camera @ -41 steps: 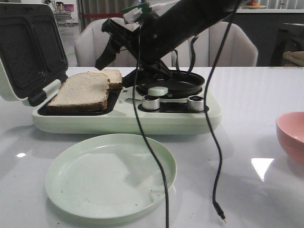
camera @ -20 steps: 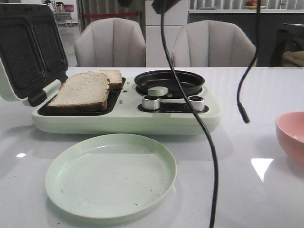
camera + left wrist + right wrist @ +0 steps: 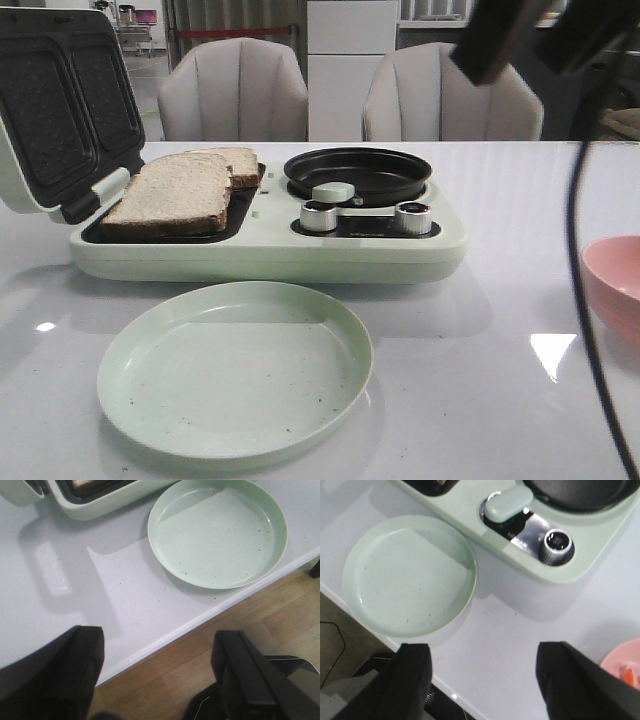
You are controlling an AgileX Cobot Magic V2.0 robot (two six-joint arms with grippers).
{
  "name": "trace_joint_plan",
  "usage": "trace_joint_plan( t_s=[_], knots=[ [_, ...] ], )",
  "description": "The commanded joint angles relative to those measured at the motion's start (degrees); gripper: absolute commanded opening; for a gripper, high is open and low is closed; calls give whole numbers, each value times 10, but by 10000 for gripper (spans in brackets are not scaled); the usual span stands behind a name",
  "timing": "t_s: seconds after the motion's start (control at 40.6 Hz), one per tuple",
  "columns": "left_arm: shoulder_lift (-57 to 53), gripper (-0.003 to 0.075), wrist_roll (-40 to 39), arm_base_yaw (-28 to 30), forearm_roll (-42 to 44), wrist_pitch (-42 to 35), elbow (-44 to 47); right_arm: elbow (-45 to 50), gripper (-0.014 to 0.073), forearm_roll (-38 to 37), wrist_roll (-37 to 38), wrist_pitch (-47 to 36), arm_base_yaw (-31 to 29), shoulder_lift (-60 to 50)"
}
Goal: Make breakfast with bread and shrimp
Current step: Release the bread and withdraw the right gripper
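Observation:
Two slices of bread (image 3: 175,190) lie overlapping on the left plate of the open sandwich maker (image 3: 260,255); the rear slice (image 3: 238,160) peeks out behind. A small orange piece, apparently the shrimp (image 3: 632,676), shows in the pink bowl (image 3: 620,666) at the edge of the right wrist view. My right gripper (image 3: 482,680) is open and empty, high above the table near its front edge. My left gripper (image 3: 157,675) is also open and empty, hanging over the table's front edge and the floor. Part of the right arm (image 3: 510,35) shows at the upper right of the front view.
A pale green plate (image 3: 235,365) sits in front of the appliance. A black pan (image 3: 358,172) sits on its right half, with two knobs (image 3: 412,216) and a lever (image 3: 332,191) in front. The pink bowl (image 3: 612,285) stands at the right edge. A black cable (image 3: 585,300) hangs there.
The right arm has lifted away from over the pan and swung to the upper right, and its hanging cables moved right with it. Bread and plate are unmoved.

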Motion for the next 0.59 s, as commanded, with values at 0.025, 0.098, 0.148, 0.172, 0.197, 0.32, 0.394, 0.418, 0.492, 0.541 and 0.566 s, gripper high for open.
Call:
trace_joint_plan(
  t_s=[0.025,0.098,0.148,0.172,0.197,0.32,0.394,0.418,0.492,0.541,0.566],
  knots=[
    [1,511,-1,-5,4,-32,-17,56,546,-5,4,-39,-2,-82],
    [1,511,-1,-5,4,-32,-17,91,546,-5,7,-38,-2,-128],
    [1,511,-1,-5,4,-32,-17,116,546,-5,9,-39,-2,-162],
    [1,511,-1,-5,4,-32,-17,128,546,-5,10,-39,-2,-174],
    [1,511,-1,-5,4,-32,-17,136,546,-5,13,-39,-2,-191],
    [1,511,-1,-5,4,-32,-17,177,546,-5,16,-39,-2,-266],
    [1,511,-1,-5,4,-32,-17,195,546,-6,16,-39,-2,-304],
    [1,511,-1,-5,4,-32,-17,201,546,-6,16,-39,-2,-314],
    [1,511,-1,-5,4,-32,-17,213,546,-6,16,-39,-2,-343],
    [1,511,-1,-5,4,-32,-17,216,546,-6,16,-38,-2,-357],
    [1,511,-1,-5,4,-32,-17,217,546,-6,16,-38,-2,-363]
  ],
)
